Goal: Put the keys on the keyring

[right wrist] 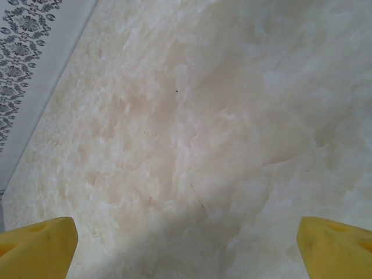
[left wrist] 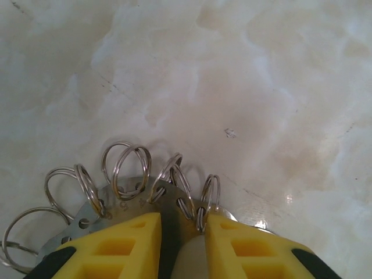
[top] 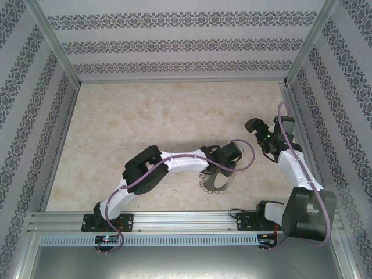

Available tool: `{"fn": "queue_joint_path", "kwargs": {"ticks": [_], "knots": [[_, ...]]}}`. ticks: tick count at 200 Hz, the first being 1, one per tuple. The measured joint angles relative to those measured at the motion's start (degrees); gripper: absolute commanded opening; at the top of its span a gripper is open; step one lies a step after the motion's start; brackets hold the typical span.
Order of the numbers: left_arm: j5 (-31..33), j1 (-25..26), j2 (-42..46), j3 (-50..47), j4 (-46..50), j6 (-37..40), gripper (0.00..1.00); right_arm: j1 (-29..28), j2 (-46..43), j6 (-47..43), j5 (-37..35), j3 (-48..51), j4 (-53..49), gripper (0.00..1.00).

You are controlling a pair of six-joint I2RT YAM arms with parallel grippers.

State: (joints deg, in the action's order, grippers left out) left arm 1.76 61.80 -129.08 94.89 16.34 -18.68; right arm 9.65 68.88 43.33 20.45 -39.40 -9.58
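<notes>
The left gripper is closing down on the keyring. Its yellow pads stand apart over the flat metal band low at the near edge of the wrist view, and the small split rings fan out above the pads over the pale tabletop. From overhead, the keyring sits under that gripper near the front middle of the tabletop, apparently flat, though I cannot tell whether its bottom touches the surface. The right gripper hangs over bare marbled surface on the right side, well apart from the keyring, with its pads spread wide and nothing between them. The step in hand looks like grasping the keyring, so steadiness matters most. The left grip should be firm enough that the band cannot pivot between the pads. One split ring should be turned toward the right arm and separated from its neighbours, which crowd and overlap. The right gripper would do best to grasp the keys so the hole stays free, then approach the chosen ring slowly along its plane.
</notes>
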Motion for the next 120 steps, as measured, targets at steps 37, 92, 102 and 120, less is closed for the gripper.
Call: {"fn": "queue_joint_path", "kwargs": {"ticks": [37, 92, 102, 120], "knots": [[1.0, 0.3, -0.8, 1.0, 0.0, 0.0, 0.27, 0.0, 0.3, 0.0, 0.0, 0.0, 0.1, 0.97], [2.7, 0.4, -2.3, 2.9, -0.1, 0.0, 0.21, 0.7, 0.3, 0.0, 0.2, 0.0, 0.5, 0.97], [3.0, 0.4, -2.5, 3.2, -0.3, 0.0, 0.17, 0.8, 0.3, 0.0, 0.2, 0.0, 0.7, 0.97], [3.5, 0.4, -2.5, 3.2, -0.3, 0.0, 0.09, 0.8, 0.3, 0.0, 0.3, 0.0, 0.9, 0.97]]}}
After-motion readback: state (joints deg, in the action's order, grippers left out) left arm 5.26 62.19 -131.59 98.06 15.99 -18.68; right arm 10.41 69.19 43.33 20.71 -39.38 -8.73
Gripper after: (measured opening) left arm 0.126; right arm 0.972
